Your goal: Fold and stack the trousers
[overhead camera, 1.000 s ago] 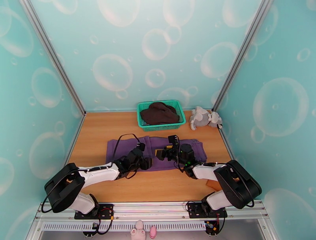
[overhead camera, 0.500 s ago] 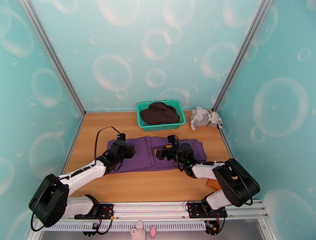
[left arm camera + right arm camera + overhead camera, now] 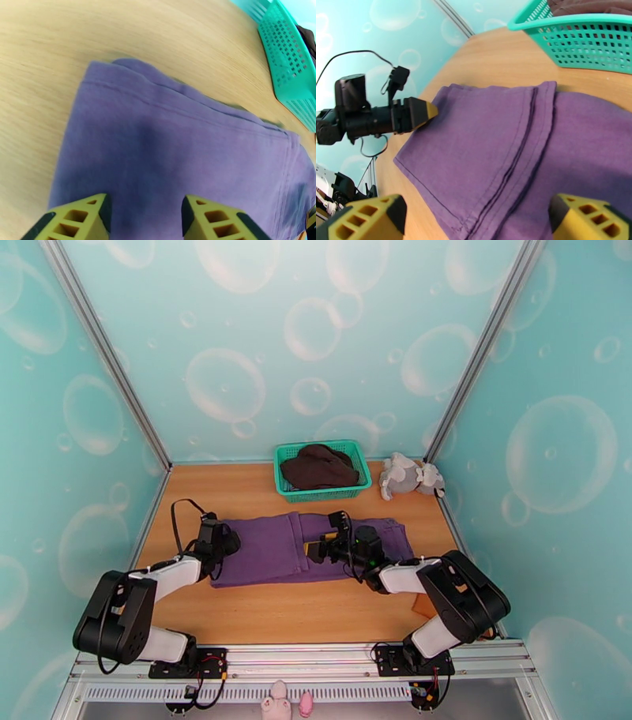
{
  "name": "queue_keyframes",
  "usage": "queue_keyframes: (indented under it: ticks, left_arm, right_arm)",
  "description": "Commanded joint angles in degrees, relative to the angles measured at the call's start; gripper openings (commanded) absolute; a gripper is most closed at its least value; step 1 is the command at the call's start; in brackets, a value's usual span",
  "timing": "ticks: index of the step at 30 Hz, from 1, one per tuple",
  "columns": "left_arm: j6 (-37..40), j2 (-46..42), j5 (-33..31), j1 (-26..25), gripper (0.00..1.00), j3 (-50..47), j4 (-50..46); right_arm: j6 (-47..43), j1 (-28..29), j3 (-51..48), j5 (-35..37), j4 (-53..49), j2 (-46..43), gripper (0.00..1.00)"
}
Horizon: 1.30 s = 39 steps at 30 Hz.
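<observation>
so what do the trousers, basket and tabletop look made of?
trousers: soft woven cloth, matte, with stitched seams and limp folds; probably cotton-like.
basket: smooth green moulded plastic, by its perforated lattice wall.
tabletop: wood or wood-look laminate, smooth; grain lines show, which one I can't tell.

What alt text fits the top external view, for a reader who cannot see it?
Purple trousers lie flat across a wooden table, with the left gripper over their left end and the right gripper over their middle. Behind them, a green basket holds a dark brown garment, and a grey plush toy lies beside it.
</observation>
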Motion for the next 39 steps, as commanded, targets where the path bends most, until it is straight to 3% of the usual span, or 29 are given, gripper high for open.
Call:
queue_keyframes:
  ticks: [1,4,11,18,23,26,30,35,39]
  left_arm:
    - [1.5,2.8,4.44,1.65,0.51,2.44,5.15]
    - [1.98,4.88,5.24,2.7,0.51,6.8,2.29]
    - [2.66,4.26,6.31,3.31,0.52,8.55,5.59]
    - [0.79,14.76,7.35,6.48,0.52,12.01,7.23]
    - [-2.78,17.53,9.76,8.08,0.52,14.44,5.68]
    - [-2.64,14.05,12.26,7.89,0.52,12.47,7.25]
    - [-4.11,2.38,8.67,6.3,0.53,5.67,5.41]
    - [-11.38,-12.73,1.8,1.71,0.56,-3.46,-6.66]
    - [-16.1,-22.26,1.56,-0.29,0.55,-10.52,-10.41]
  right_arm:
    - [-0.55,0.37,1.4,-1.08,1.19,0.88,0.99]
    - [-0.93,0.34,1.72,-1.04,0.46,0.82,0.99]
    - [-1.31,0.35,1.88,-1.04,0.08,0.7,0.99]
    - [-1.6,0.36,2.02,-1.29,-0.25,0.7,0.99]
    - [-1.5,0.4,2.13,-1.44,-0.18,0.85,0.99]
    - [-1.57,0.46,2.19,-1.57,-0.18,0.83,0.99]
    - [-1.72,0.6,2.3,-1.46,-0.32,0.85,0.99]
    - [-2.31,0.81,2.83,-1.11,-1.13,0.94,0.99]
    - [-2.17,1.21,3.07,-1.34,-0.94,1.3,0.99]
